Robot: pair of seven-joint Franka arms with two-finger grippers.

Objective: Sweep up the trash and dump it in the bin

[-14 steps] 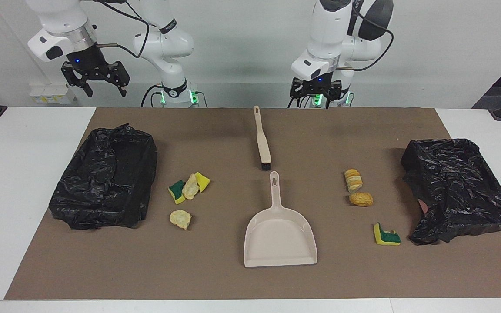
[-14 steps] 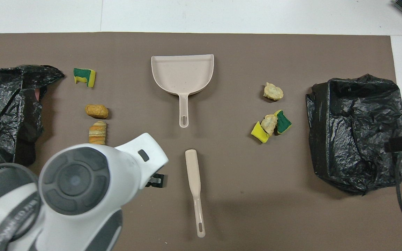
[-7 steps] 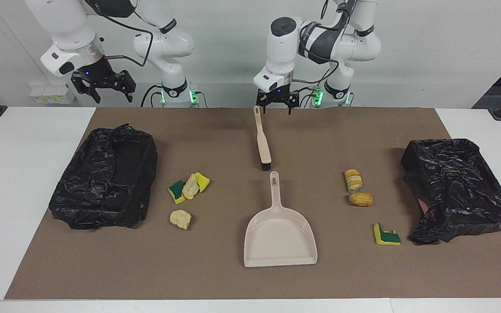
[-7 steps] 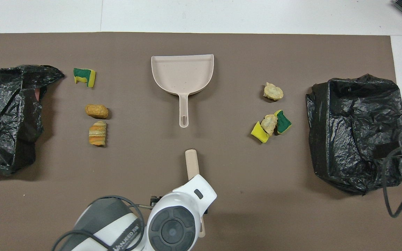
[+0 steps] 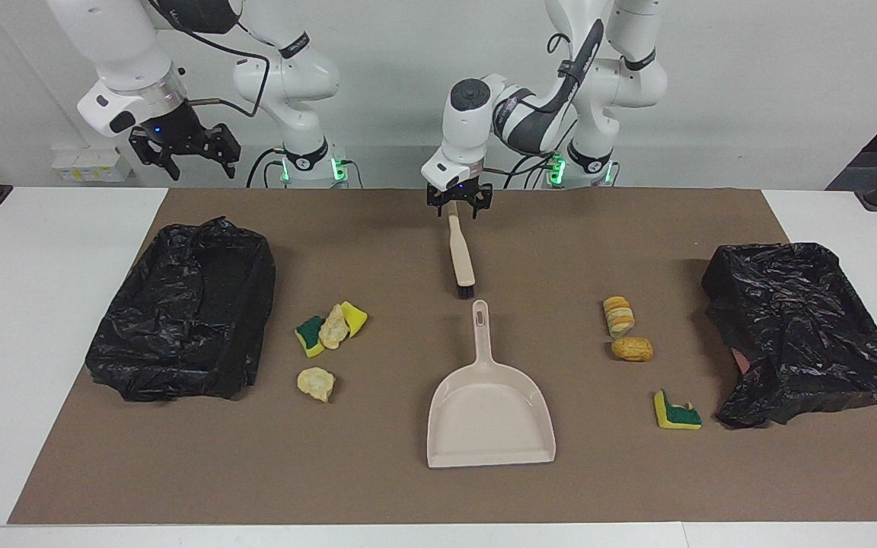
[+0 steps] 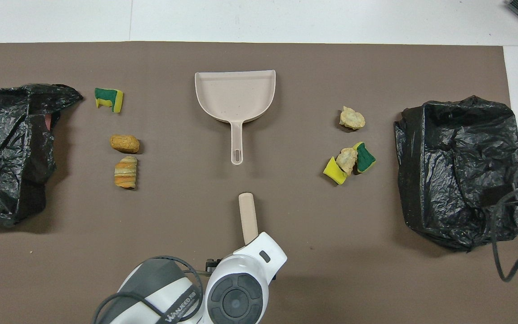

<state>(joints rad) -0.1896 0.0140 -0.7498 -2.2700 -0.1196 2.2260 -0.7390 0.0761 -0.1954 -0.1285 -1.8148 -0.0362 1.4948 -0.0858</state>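
A beige brush (image 5: 460, 255) (image 6: 248, 216) lies mid-mat, bristles toward the beige dustpan (image 5: 490, 415) (image 6: 235, 94). My left gripper (image 5: 457, 207) is low over the brush's handle end, open, with a finger on each side of it; in the overhead view its wrist (image 6: 236, 292) hides the fingers. The trash lies in two groups: sponge pieces and a lump (image 5: 330, 329) (image 6: 349, 161) plus a lump (image 5: 316, 383) toward the right arm's end, and two bread lumps (image 5: 619, 315) (image 5: 632, 348) plus a sponge piece (image 5: 676, 412) toward the left arm's end. My right gripper (image 5: 183, 152) hangs open in the air.
Two bins lined with black bags stand on the brown mat (image 5: 377, 472), one at the right arm's end (image 5: 187, 312) (image 6: 459, 166) and one at the left arm's end (image 5: 804, 327) (image 6: 7, 148). A black cable (image 6: 511, 252) hangs beside the first bin.
My left arm swung from the left arm's end of the mat to the brush handle and came down over it. The right gripper shifted slightly and stays raised.
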